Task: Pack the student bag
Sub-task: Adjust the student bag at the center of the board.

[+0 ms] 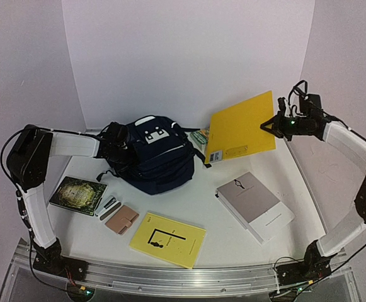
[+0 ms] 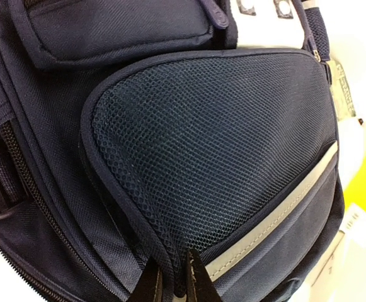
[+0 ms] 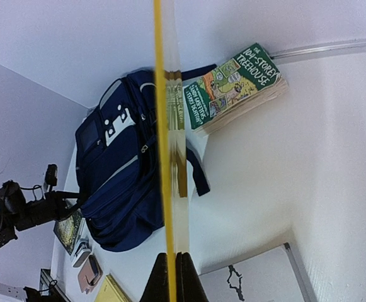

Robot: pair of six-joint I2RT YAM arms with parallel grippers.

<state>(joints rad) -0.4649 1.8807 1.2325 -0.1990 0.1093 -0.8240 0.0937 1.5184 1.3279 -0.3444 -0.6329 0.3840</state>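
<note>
Left gripper (image 2: 175,277) tight on student bag (image 2: 220,138)

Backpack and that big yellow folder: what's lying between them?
A green Treehouse paperback lies between the backpack and the yellow folder, clearest in the right wrist view.

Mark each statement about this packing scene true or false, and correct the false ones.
1. The right fingers are shut on the yellow folder. True.
2. The student bag sits at the table's right edge. False: it sits left of the middle, toward the back.
3. The left fingers pinch the edge of the bag's mesh pocket. True.
4. The grey book is inside the bag. False: it lies on the table, right of the bag.
5. The Treehouse book lies on top of the bag. False: it lies on the table beside it.
</note>
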